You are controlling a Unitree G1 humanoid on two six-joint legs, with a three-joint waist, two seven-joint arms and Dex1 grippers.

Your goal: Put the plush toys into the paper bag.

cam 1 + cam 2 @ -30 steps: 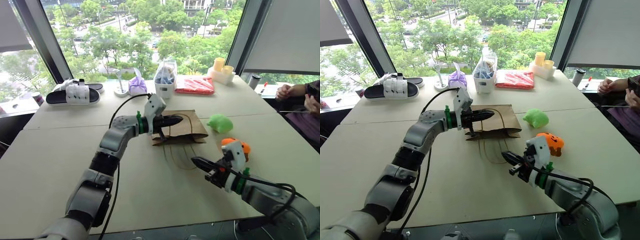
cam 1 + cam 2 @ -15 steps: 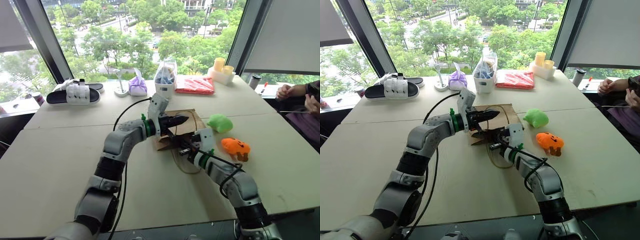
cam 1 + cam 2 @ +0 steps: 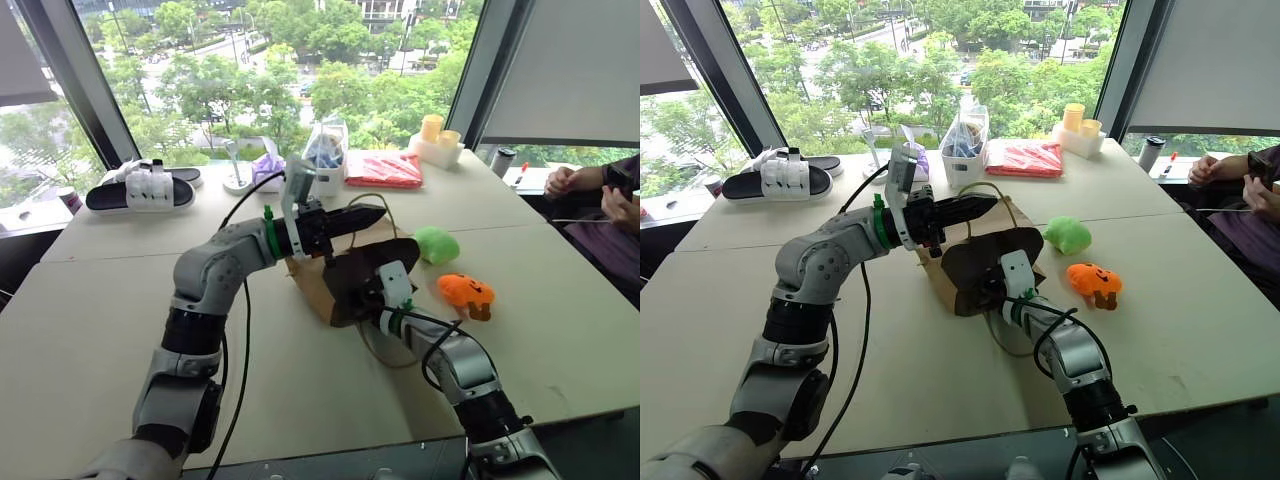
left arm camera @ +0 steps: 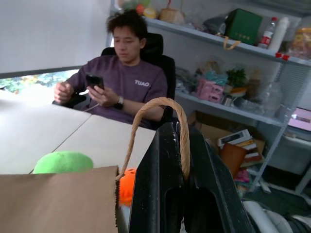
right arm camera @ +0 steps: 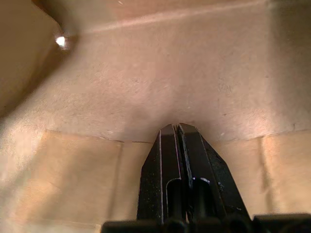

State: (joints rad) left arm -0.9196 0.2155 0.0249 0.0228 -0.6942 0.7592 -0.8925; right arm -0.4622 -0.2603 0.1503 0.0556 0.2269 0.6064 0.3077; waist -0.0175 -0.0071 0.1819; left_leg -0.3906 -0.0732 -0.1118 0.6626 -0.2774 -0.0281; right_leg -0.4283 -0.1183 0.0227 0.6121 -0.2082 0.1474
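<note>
The brown paper bag point(image 3: 318, 283) is tipped up off the table, its dark open mouth facing me. My left gripper point(image 4: 177, 127) is shut on one tan cord handle point(image 4: 160, 101) and holds the bag's top edge up; in the left eye view the left gripper point(image 3: 372, 212) points right above the bag. My right gripper point(image 5: 176, 128) is shut and empty, reaching inside the bag against its paper wall. The light green plush toy point(image 3: 437, 245) and the orange plush toy point(image 3: 465, 293) lie on the table just right of the bag, untouched.
Along the window side stand black-and-white slippers point(image 3: 140, 187), a purple pouch point(image 3: 268, 167), a clear plastic bag point(image 3: 327, 158), a red packet point(image 3: 388, 170) and yellow cups point(image 3: 436, 133). A seated person point(image 3: 600, 195) is at the table's right end. The bag's other handle point(image 3: 388, 352) trails on the table.
My left gripper rose with the handle, tipping the flat bag up and opening its mouth. My right gripper moved from beside the orange toy into the bag's mouth.
</note>
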